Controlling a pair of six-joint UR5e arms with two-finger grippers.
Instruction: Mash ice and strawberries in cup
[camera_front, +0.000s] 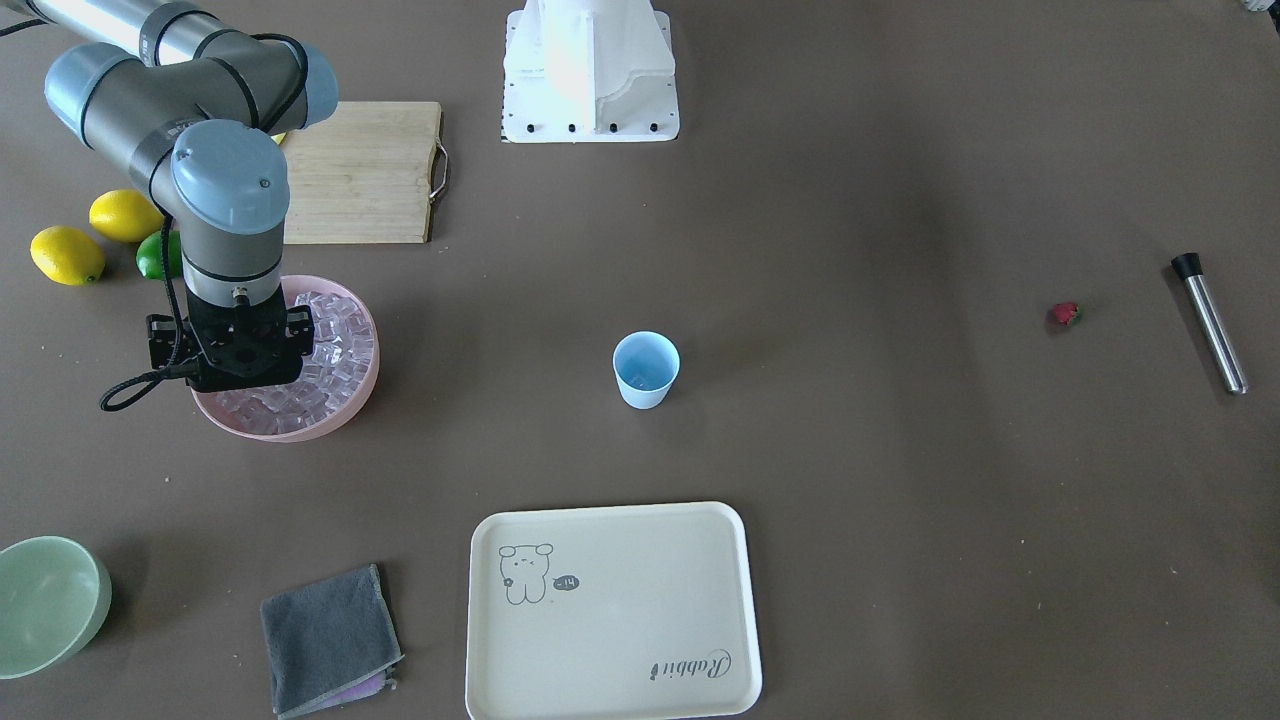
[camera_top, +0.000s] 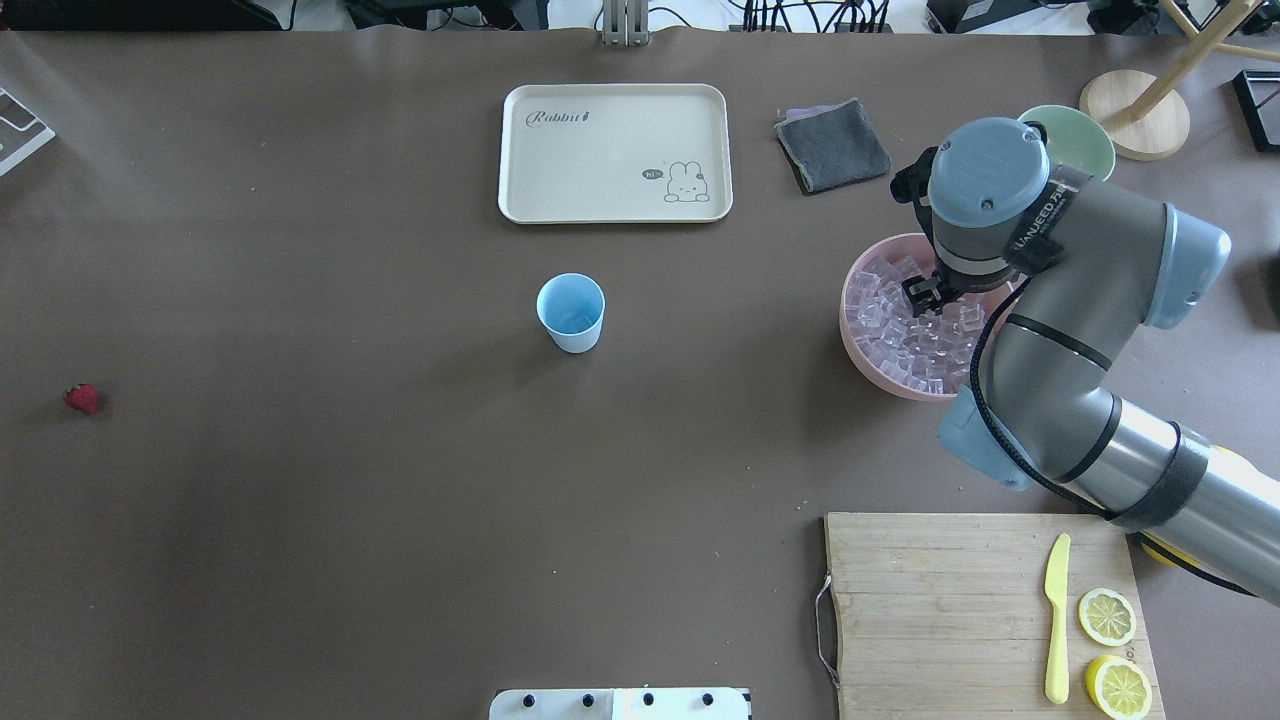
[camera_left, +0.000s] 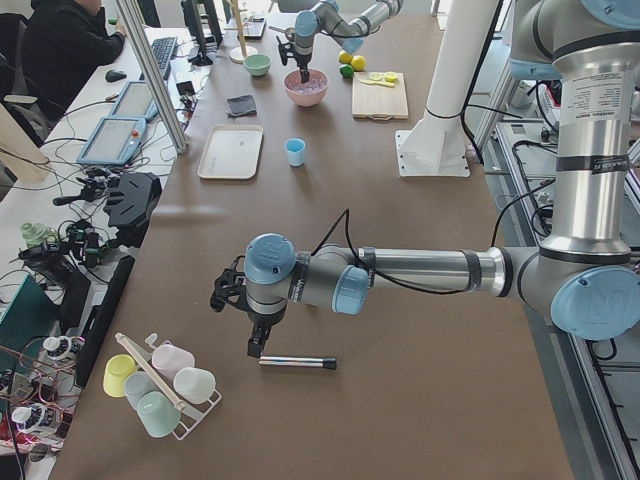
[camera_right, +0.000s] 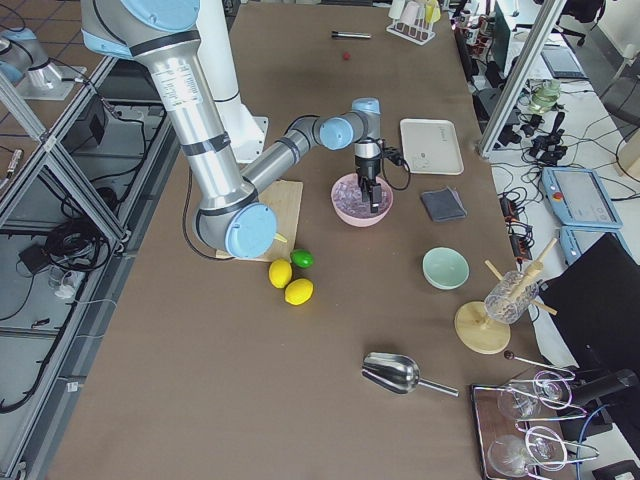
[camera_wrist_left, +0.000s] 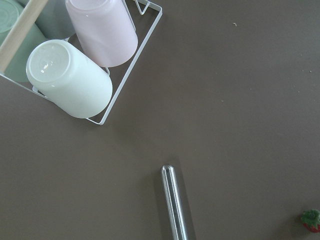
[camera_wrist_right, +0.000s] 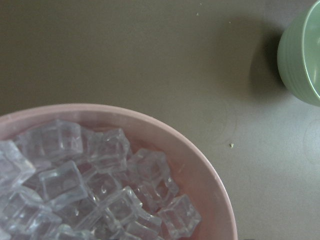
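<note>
- The right tool (camera_top: 922, 295) hangs point-down over the pink bowl (camera_top: 858, 358), its tips close above the ice (camera_top: 890, 325). The wrist blocks it in the front view and its own camera shows no fingers, but its fingers are apart.
- The ice is a heap of clear cubes filling that bowl, which stands on the robot's right half of the bench (camera_front: 900, 500).
- The cup (camera_front: 645, 370) stands upright near the middle of the bench, well apart from the pink bowl. Its inside is empty.
- The strawberry (camera_front: 1065, 315) lies alone on the bare bench far out on the robot's left side, well apart from the cup.
- A metal rod with a black cap (camera_front: 1210, 325) lies flat beyond the strawberry.
- The left tool (camera_left: 257, 347) points down just beside the rod's bare metal end. It shows only in the side view, so I cannot tell how it is set.
- The left wrist view takes in the rod, the strawberry at the frame's corner, and a wire rack (camera_wrist_left: 131, 75) holding pastel cups.
- A cream tray (camera_front: 615, 610) lies across the bench from the robot, with a grey cloth (camera_front: 328, 638) and a pale-green bowl (camera_front: 50, 600) further along that side.
- A wooden board (camera_top: 930, 610) near the robot's base carries a yellow knife (camera_top: 1057, 615) and two lemon halves (camera_top: 1106, 616).
</note>
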